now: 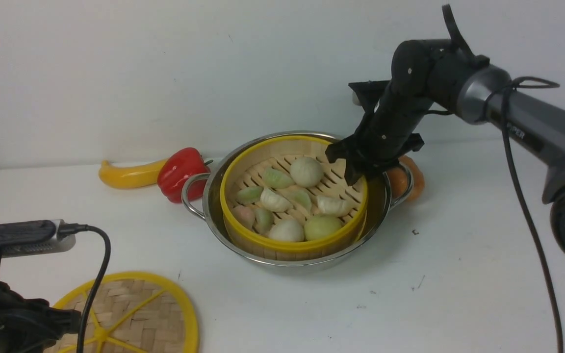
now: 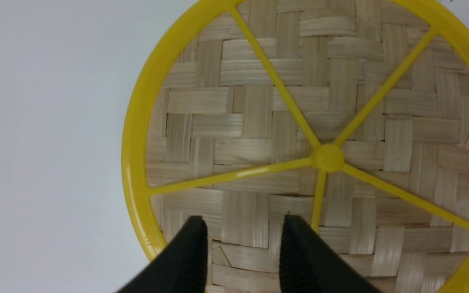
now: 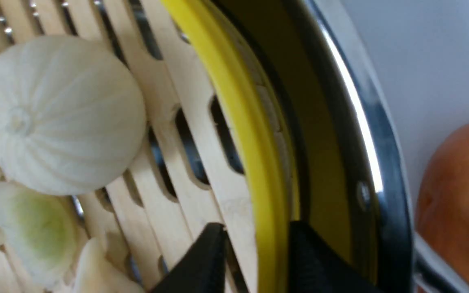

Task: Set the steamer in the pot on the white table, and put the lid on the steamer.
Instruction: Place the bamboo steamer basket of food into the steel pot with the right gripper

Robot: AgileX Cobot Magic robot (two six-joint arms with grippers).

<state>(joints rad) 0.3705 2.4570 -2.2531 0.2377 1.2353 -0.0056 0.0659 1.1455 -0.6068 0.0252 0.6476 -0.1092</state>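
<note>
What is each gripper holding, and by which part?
The left gripper hangs open over the lid, holding nothing. The right gripper straddles the yellow rim of the steamer; whether it actually clamps it cannot be told.

A large, plain white bench [image 1: 459,274] flecked with small dark specks carries a wide, shallow, shiny stainless-steel pot [image 1: 282,262] with two loop handles near its middle. A flat, round woven-bamboo lid [image 1: 135,314] with a thick yellow rim and yellow spokes lies at the near left edge, well apart from the pot. A glossy red bell pepper [image 1: 180,171] sits just beside the pot's left handle with a curved yellow fruit [image 1: 125,175] touching it on its far left side, and a rounded orange object [image 1: 419,180] rests against the pot's right handle.
</note>
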